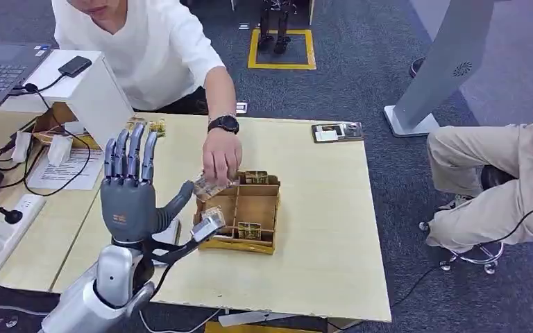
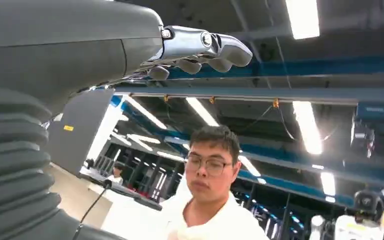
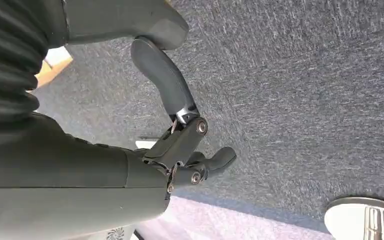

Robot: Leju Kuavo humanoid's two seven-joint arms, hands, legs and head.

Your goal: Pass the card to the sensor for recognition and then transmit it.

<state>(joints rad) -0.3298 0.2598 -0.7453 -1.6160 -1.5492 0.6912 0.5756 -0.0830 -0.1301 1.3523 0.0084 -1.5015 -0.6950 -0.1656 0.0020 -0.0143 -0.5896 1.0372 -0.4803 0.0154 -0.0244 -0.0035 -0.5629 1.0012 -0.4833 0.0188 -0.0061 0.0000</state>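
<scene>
Beside the wooden tray (image 1: 267,208) we hold our left hand (image 1: 130,187) raised, fingers straight up and apart, thumb out toward the tray, gripping nothing. A card (image 1: 208,224) leans at the tray's near left corner, just off our thumb tip; whether they touch we cannot tell. A person's hand (image 1: 221,156) is at the tray's far left corner, pinching another packet. Our right hand (image 3: 190,150) hangs over grey carpet, well away from the tray, fingers loosely curled and empty. Reaching now risks bumping that person's hand, or tipping the leaning card flat.
</scene>
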